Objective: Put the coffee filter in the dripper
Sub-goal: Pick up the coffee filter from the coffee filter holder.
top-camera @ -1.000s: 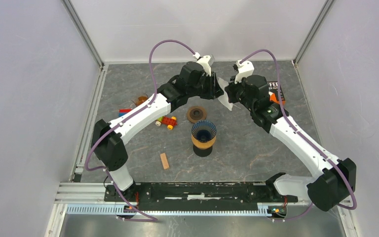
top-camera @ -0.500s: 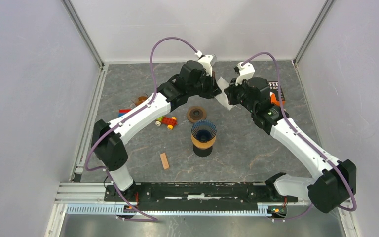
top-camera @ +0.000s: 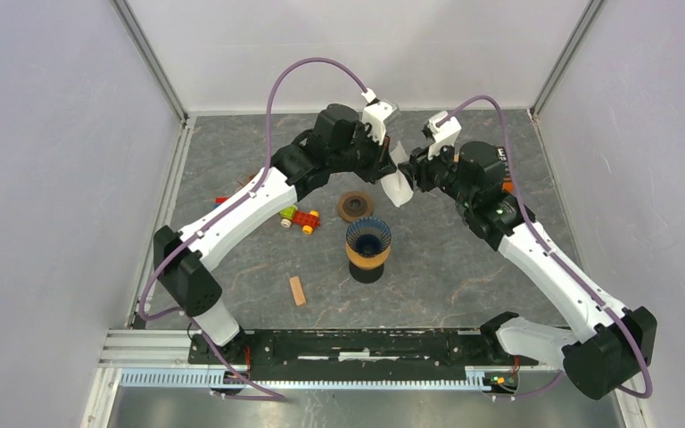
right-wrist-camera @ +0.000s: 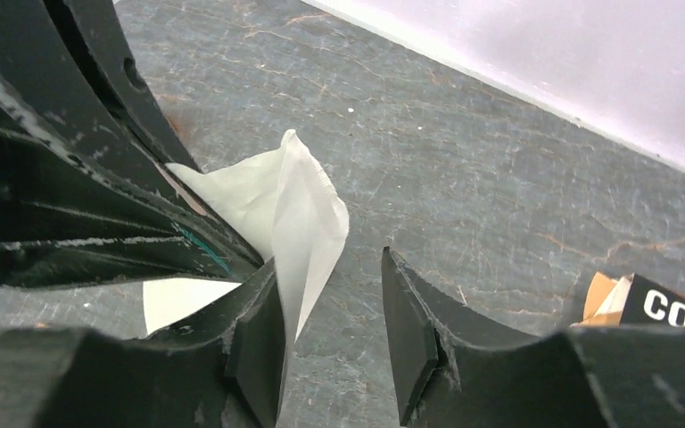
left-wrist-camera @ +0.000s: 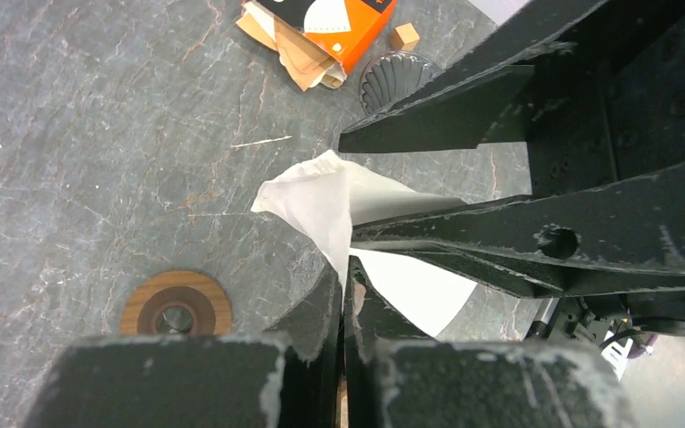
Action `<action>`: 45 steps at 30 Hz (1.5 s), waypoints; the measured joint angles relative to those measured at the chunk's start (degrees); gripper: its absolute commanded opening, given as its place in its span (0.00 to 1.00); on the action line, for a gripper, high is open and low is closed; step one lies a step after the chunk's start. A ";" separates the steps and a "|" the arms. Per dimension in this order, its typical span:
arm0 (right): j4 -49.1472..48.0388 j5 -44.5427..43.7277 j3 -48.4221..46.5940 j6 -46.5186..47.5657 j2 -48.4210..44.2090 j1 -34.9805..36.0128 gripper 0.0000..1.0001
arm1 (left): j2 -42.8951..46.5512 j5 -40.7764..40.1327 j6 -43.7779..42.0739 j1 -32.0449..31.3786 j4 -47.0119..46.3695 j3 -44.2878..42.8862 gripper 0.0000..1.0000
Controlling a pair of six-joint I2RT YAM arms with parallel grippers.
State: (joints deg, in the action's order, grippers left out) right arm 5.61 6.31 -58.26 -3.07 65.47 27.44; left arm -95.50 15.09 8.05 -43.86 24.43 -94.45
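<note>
Now the left gripper [left-wrist-camera: 346, 269] is clamping the filter [left-wrist-camera: 317, 201] in mid-air beyond the dripper [top-camera: 368, 241]. The right gripper's [right-wrist-camera: 328, 272] jaws are standing apart beside it, risking snagging the thin paper loose.

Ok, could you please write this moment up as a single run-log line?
left gripper: shut on coffee filter | right gripper: open beside it | dripper: upright, empty, filter not yet in

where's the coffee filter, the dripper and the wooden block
coffee filter [left-wrist-camera: 317, 201], left wrist view, crumpled top fold
dripper [top-camera: 368, 239], top view, ribbed inside
wooden block [top-camera: 297, 291], top view, its middle
</note>
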 measured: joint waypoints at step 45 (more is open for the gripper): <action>7.26 24.26 -3.02 19.82 -6.34 -2.49 0.41 | 0.85 12.22 -19.32 -1.05 16.46 -7.23 0.02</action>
State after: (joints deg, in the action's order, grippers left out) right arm 12.86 30.57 -61.28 16.75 59.13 24.95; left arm -94.65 27.31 -11.27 -44.91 40.88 -101.69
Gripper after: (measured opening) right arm 0.417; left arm 0.031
